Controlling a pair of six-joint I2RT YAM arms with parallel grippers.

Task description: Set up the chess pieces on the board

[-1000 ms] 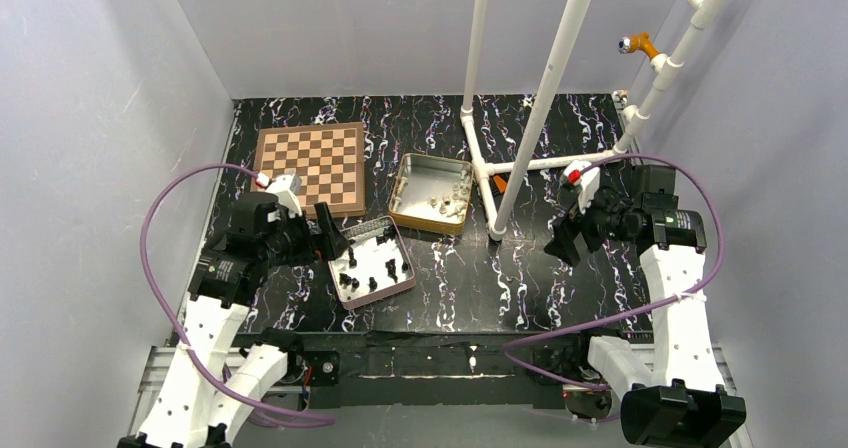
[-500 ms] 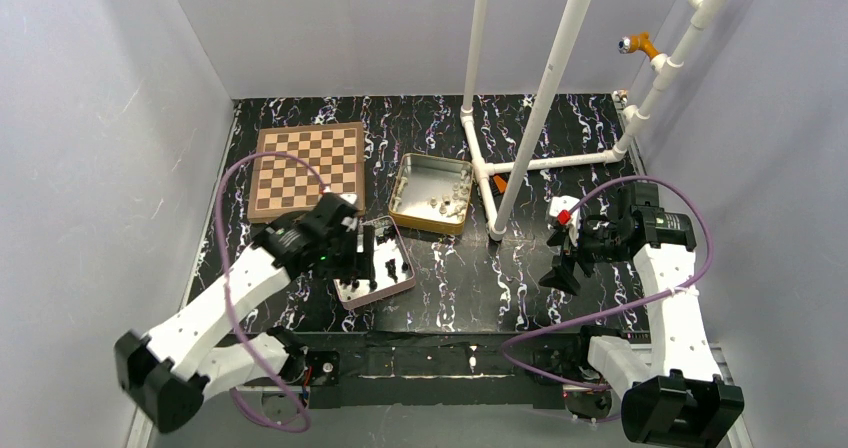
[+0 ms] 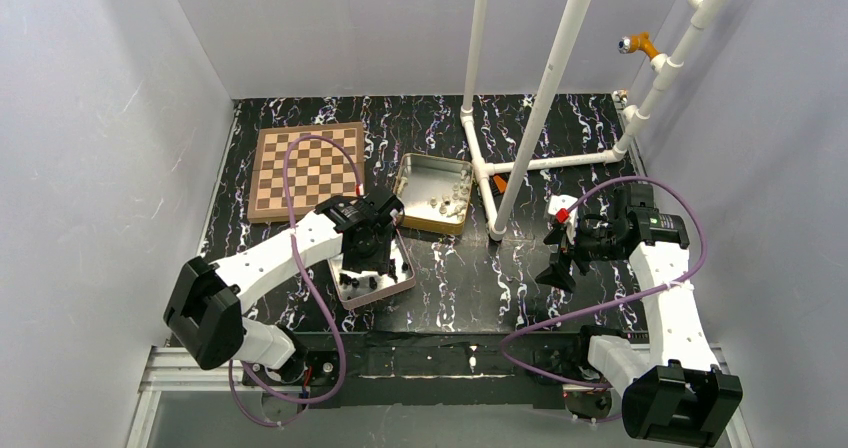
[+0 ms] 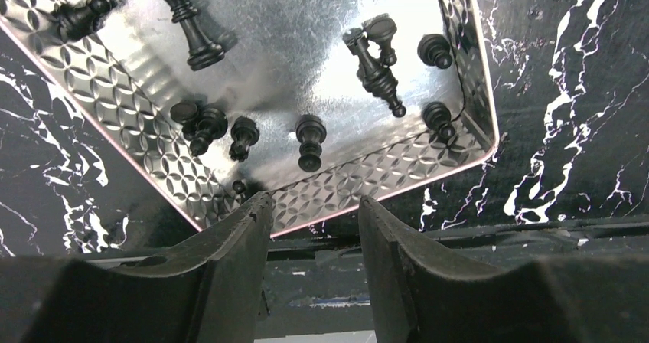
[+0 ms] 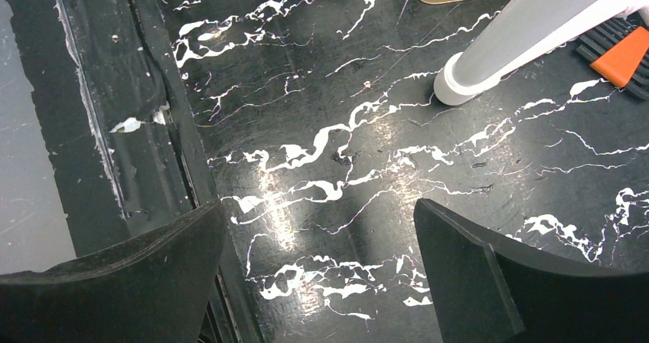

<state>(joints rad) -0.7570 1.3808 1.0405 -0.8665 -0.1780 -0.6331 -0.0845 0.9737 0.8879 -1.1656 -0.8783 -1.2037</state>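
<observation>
The wooden chessboard [image 3: 308,168] lies bare at the back left of the table. Several small black chess pieces [image 4: 310,140] stand or lie in a shallow silver tin [image 4: 383,186], which also shows in the top view [image 3: 402,284]. My left gripper [image 3: 367,263] hovers over that tin, pointing down. In the left wrist view the left gripper [image 4: 314,205] is open and empty, with its tips above the tin's near wall. My right gripper [image 3: 555,268] is open and empty over the bare table at the right, and the right wrist view shows it [image 5: 321,220] the same way.
A gold tin [image 3: 418,176] with light-coloured pieces sits right of the board. A white pipe frame [image 3: 495,168] stands mid-table; one post foot [image 5: 459,86] is near my right gripper. A small orange object [image 5: 624,56] lies by the pipes. The table's front edge strip [image 5: 115,129] is close.
My left arm moved down and slightly right, bringing its gripper from the tin's left edge to over the tin. My right gripper moved slightly left and down.
</observation>
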